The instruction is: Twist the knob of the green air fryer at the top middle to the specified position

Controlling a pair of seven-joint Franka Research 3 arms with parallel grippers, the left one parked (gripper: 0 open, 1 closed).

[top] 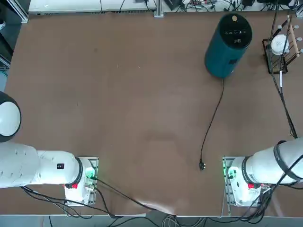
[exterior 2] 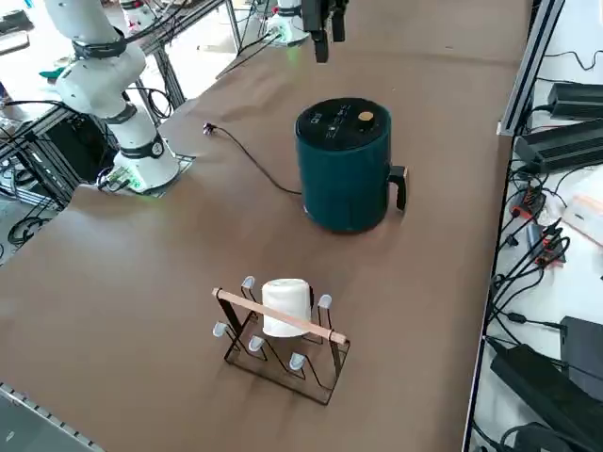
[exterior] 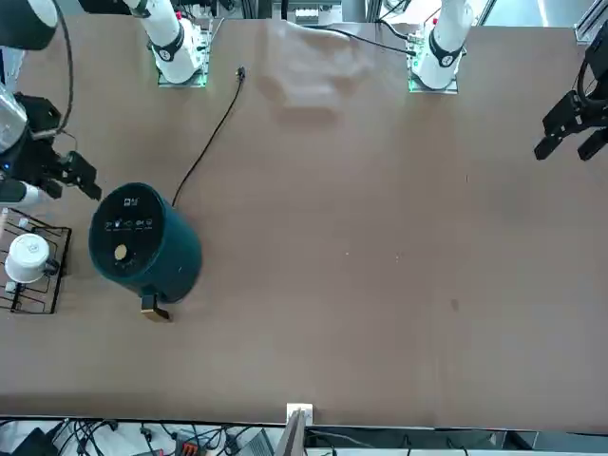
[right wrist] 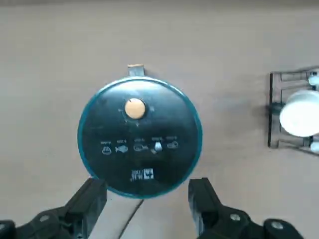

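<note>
Your right hand (right wrist: 144, 201) hung released above the green air fryer (right wrist: 139, 137) — fingers spread wide, likely to straddle the knob (right wrist: 134, 108) on descent.

One green air fryer (top: 226, 45), one knob (right wrist: 134, 108), one wire rack (exterior 2: 283, 344).
</note>
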